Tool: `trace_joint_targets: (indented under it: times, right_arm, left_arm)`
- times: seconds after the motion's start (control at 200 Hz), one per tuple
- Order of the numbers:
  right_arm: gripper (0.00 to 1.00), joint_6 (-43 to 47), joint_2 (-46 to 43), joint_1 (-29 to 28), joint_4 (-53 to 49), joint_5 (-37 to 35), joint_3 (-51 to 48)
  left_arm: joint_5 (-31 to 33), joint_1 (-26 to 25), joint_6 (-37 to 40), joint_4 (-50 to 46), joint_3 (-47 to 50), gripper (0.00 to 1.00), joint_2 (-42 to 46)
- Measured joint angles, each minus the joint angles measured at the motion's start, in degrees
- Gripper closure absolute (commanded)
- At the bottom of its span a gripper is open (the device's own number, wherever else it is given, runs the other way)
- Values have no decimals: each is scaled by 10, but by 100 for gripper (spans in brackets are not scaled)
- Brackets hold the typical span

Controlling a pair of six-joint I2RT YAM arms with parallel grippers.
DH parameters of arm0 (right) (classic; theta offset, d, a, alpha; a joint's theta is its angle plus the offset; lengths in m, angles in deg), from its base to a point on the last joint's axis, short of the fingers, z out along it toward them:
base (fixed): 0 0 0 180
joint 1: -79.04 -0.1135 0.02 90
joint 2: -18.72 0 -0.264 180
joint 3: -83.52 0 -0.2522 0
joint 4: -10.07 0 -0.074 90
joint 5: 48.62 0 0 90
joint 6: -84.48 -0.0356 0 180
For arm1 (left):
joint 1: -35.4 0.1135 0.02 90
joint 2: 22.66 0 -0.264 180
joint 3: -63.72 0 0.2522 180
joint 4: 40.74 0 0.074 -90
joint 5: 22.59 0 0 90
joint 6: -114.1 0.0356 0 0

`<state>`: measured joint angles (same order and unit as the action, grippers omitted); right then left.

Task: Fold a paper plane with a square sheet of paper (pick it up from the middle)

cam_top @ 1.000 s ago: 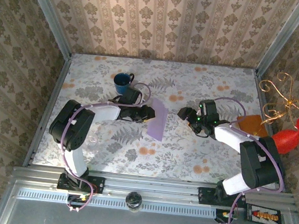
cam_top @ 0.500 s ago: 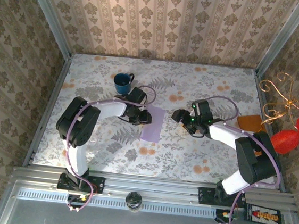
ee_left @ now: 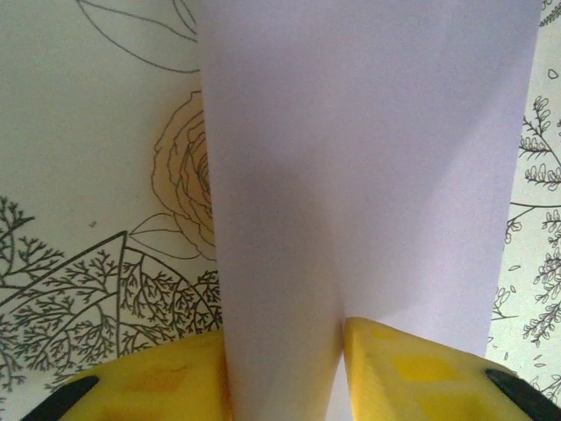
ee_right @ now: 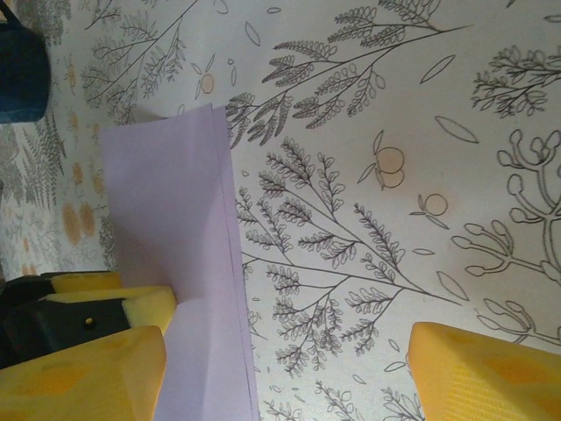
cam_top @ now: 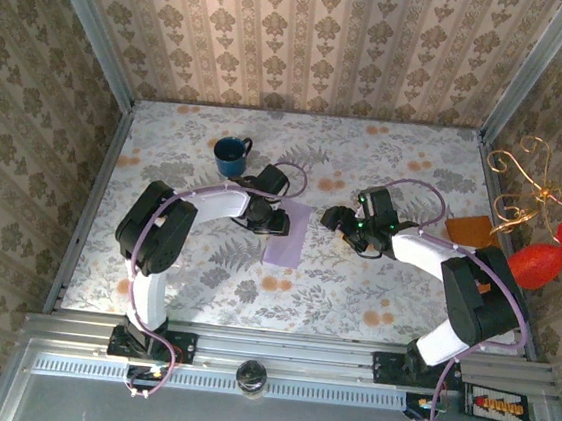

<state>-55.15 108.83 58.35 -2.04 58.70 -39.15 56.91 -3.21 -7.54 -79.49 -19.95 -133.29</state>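
Fingers (ee_left: pixel 412 373) of the left gripper (cam_top: pixel 268 219) stand partly open at the left edge of the square sheet of paper (cam_top: pixel 288 241), lying mid-table apparently folded in 2, while the right gripper (cam_top: pixel 333 217) hovers wide open just beside it, leaving nose and wing folds undone.

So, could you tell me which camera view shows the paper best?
The top external view: nearly the whole paper shows there, a folded strip at the left gripper. The left wrist view has it close up and cropped, running between the fingers. The right wrist view catches one end and a long edge.
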Motion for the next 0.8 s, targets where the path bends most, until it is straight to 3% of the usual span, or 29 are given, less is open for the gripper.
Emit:
trace_joint_targets:
  times: [0.8]
  right_arm:
    - [26,0,11,-2,-5,-6,0]
  left_arm:
    - [3,-4,34,-44,-37,59,-28]
